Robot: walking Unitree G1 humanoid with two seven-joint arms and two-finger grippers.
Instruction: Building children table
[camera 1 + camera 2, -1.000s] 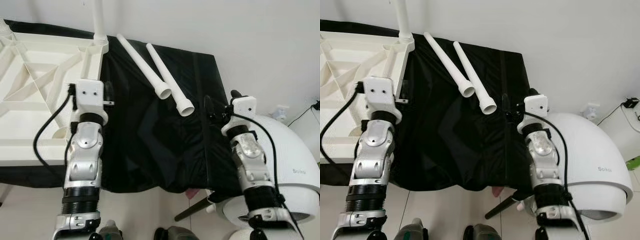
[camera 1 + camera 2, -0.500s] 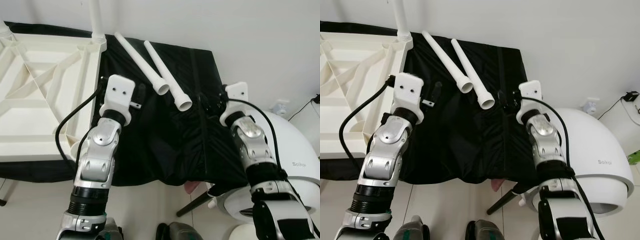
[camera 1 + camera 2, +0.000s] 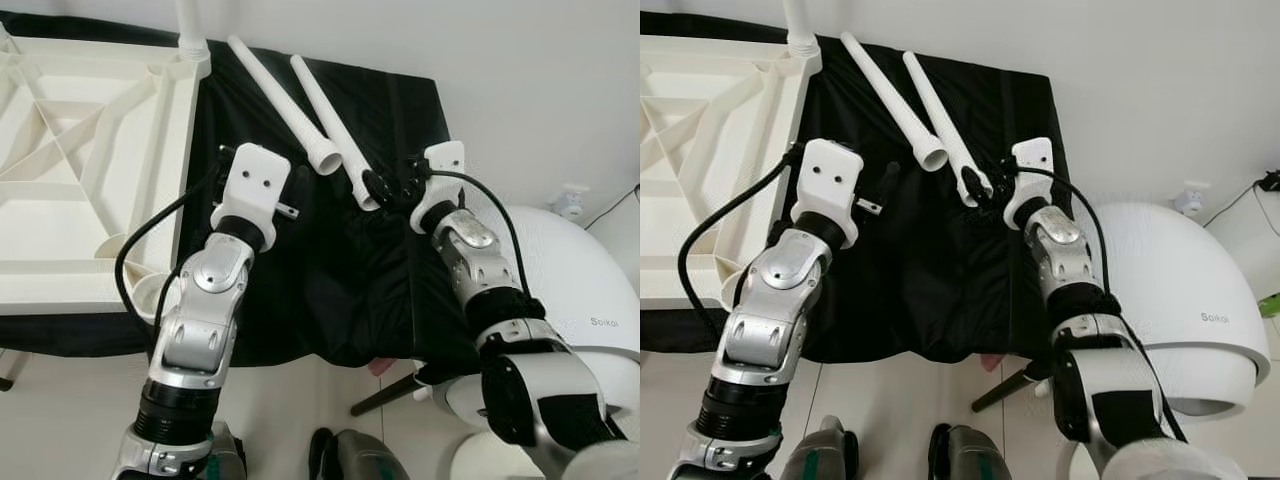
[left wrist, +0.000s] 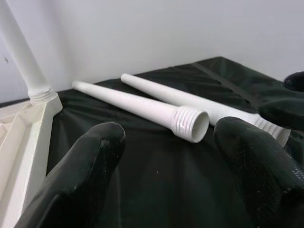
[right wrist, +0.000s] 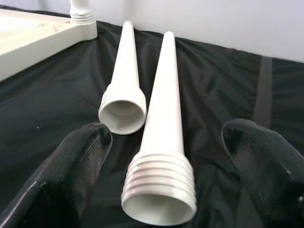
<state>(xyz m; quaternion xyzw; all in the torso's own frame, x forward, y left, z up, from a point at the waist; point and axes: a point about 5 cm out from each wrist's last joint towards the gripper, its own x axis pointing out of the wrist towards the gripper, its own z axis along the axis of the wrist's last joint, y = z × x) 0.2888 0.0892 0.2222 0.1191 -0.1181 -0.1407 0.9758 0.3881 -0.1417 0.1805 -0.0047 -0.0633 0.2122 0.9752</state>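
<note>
Both grippers have advanced toward the two loose table legs on the black cloth (image 3: 330, 270).

Right gripper (image 5: 166, 166) sits at the threaded end of the right leg (image 5: 161, 142), fingers spread either side, not gripping. Left gripper (image 4: 166, 156) hangs released near the left leg (image 4: 142, 110). White tabletop (image 3: 90, 170) lies upside down beside them, two legs (image 3: 190, 25) fitted.

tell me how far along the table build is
Partway. Two legs already stand in corner sockets of the upturned tabletop. Two loose legs lie on the black cloth. The open right gripper brackets the nearer leg's threaded end; the open left gripper hovers nearby. Remaining legs need fitting.
</note>
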